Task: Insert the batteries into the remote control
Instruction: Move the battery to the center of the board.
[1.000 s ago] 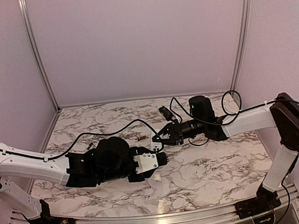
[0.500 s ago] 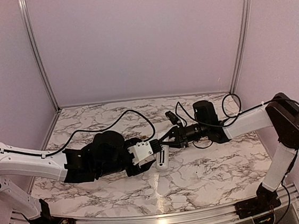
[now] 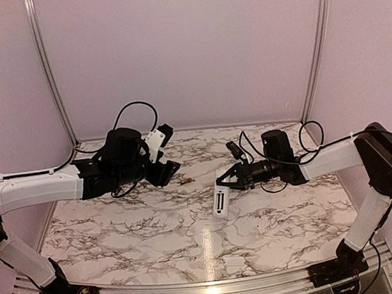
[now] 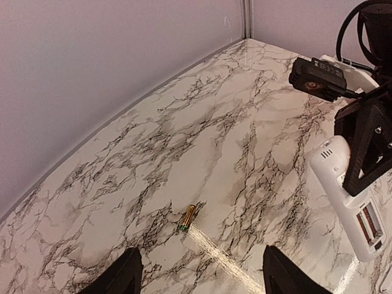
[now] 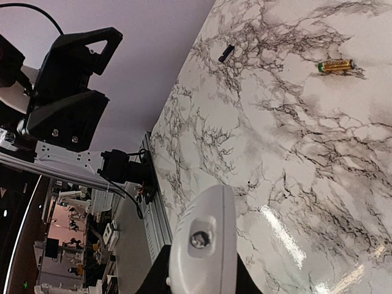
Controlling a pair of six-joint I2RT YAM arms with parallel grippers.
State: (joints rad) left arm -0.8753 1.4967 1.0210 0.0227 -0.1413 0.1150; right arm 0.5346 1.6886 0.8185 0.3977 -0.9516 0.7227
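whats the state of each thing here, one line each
remote control: held at one end by the right end effector, battery bay uncovered
battery: lying on its side on the table, loose
left end effector: open, empty
right end effector: shut on the remote control

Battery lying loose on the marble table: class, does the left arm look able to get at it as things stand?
Probably yes. The battery lies alone on bare table just ahead of the open left pincer, with nothing between them; the right pincer holds the remote off to one side.
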